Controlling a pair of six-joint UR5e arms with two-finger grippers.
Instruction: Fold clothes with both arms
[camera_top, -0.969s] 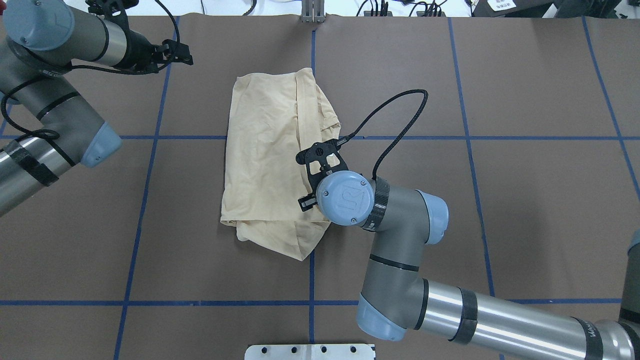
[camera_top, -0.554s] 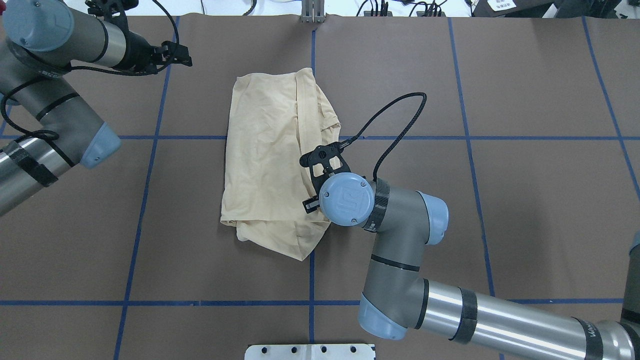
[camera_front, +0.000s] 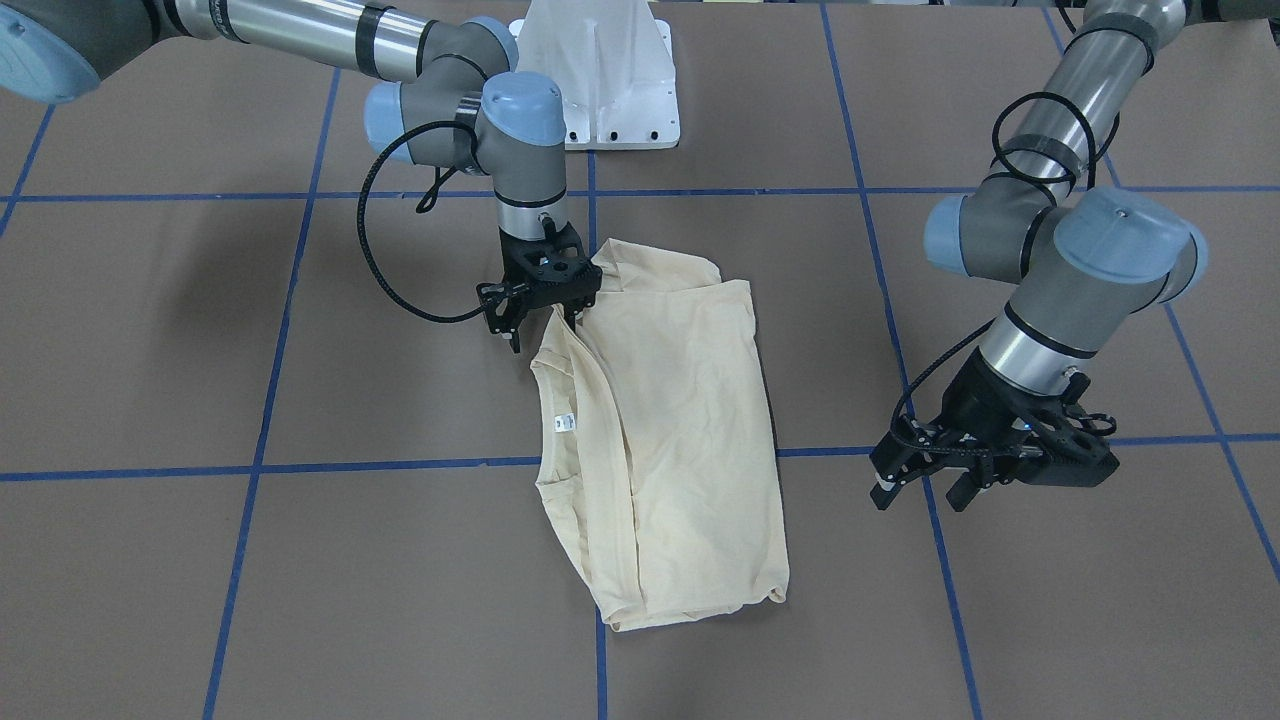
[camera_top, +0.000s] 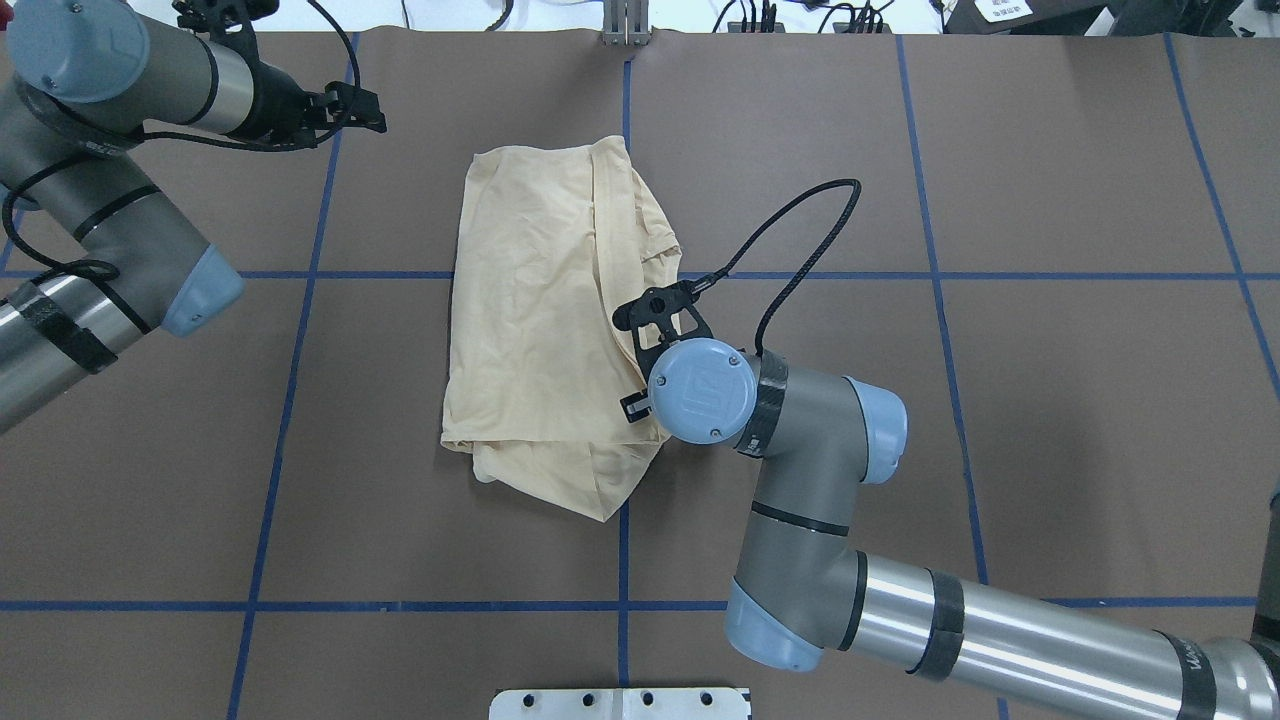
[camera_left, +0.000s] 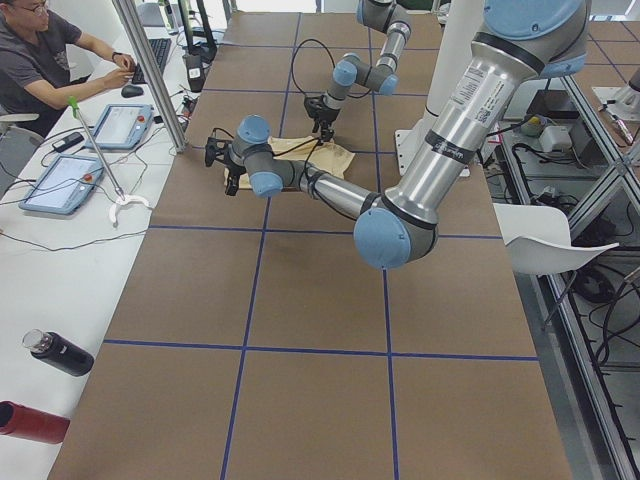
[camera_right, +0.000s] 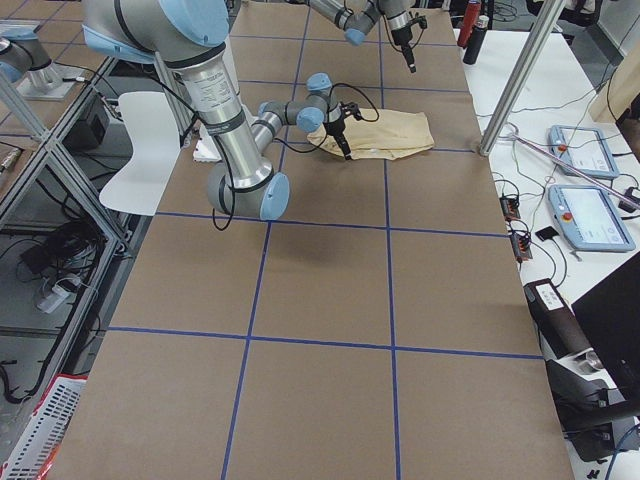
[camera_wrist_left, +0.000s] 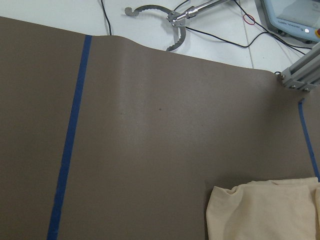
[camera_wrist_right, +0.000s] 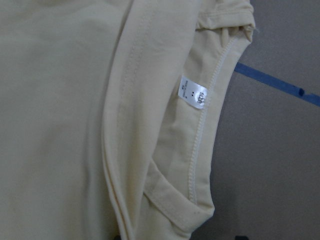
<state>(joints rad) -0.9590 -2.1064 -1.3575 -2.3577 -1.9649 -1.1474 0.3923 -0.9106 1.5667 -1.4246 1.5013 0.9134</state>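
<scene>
"Where is the shirt (camera_front: 680, 450)?"
"Folded on the brown surface (camera_front: 300, 560)."
"And the pincers?"
"The right pincer (camera_front: 542, 328) is spread wide by the shirt's neck, holding nothing. The left pincer (camera_front: 920, 493) is spread too, empty, off to the side."

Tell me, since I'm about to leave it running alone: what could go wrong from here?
1. The right gripper sits open at the shirt's layered edge beside the collar; closing may catch only some layers and undo the fold.
2. The left gripper hangs open over the table, off the shirt; a one-sided pull could drag or skew it.
</scene>
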